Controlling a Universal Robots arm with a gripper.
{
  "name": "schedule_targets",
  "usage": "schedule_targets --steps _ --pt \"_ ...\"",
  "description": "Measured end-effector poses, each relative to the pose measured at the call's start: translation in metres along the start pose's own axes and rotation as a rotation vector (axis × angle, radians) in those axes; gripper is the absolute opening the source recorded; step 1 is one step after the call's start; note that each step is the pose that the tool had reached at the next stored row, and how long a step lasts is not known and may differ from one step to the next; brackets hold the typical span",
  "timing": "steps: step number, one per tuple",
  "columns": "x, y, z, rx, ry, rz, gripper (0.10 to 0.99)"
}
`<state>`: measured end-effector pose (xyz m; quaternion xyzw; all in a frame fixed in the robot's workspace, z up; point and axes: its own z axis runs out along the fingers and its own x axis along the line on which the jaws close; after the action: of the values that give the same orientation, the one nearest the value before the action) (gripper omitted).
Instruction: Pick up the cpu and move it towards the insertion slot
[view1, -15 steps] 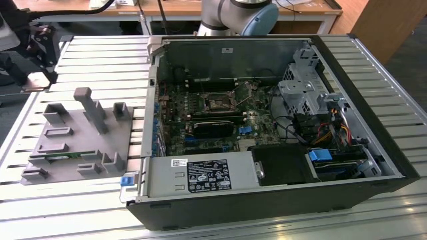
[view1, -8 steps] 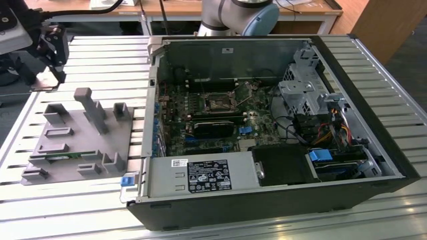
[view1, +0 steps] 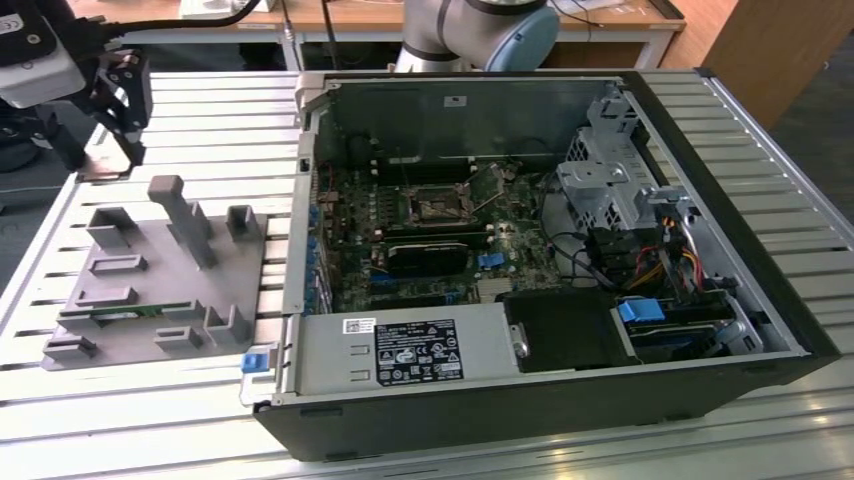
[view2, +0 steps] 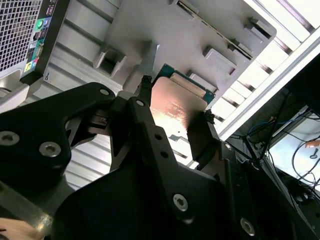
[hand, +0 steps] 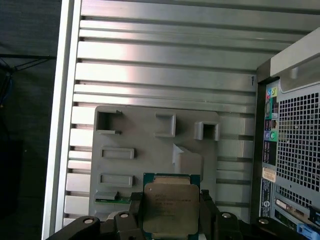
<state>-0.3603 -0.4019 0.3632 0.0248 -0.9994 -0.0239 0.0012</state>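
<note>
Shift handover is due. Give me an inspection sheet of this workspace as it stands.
Surface: slatted aluminium table, bearing a grey fixture plate and an open computer case.
Job's things: the cpu held above the fixture plate; the insertion slot on the motherboard inside the case, its centre dark.
Clutter: green memory stick in a fixture plate recess.
Grippers: gripper shut on the cpu, fingers on two opposite edges, off to the side of the case.
Cables: coloured wires inside the case; loose cables beyond the table edge.
Surroundings: wooden desks behind; arm base.
</note>
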Motion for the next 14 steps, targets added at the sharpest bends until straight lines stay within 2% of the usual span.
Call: schedule_targets --steps 14 --pt "-0.0199 0.0000 0.0000 0.000 -0.0001 0.001 0.537"
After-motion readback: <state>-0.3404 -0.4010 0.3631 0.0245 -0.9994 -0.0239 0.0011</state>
